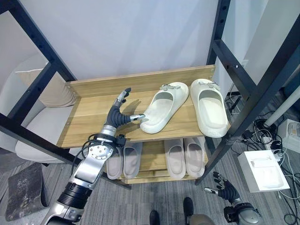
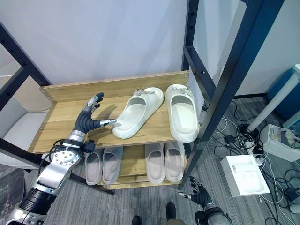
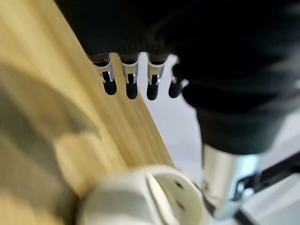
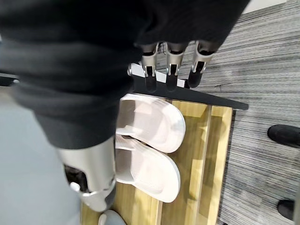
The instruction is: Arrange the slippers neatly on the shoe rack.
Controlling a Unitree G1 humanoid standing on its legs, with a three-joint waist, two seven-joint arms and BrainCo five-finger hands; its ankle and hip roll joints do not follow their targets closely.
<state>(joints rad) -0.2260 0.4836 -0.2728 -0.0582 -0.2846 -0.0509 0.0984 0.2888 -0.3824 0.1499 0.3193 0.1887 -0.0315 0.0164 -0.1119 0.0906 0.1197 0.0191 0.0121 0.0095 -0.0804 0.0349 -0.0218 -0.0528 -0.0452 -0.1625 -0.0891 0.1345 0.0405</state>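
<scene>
On the shoe rack's top shelf (image 1: 89, 117), the skewed cream slipper (image 1: 164, 108) looks light, soft and grippy, so the spread left hand (image 1: 120, 115), thumb at its heel, should nudge there.

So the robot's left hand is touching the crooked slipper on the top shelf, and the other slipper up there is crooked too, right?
Not quite. The left hand does touch the crooked slipper on the top shelf, thumb at its heel. But the other slipper is not crooked: it lies straight, front to back, near the shelf's right edge. The left eye view shows it.
</scene>
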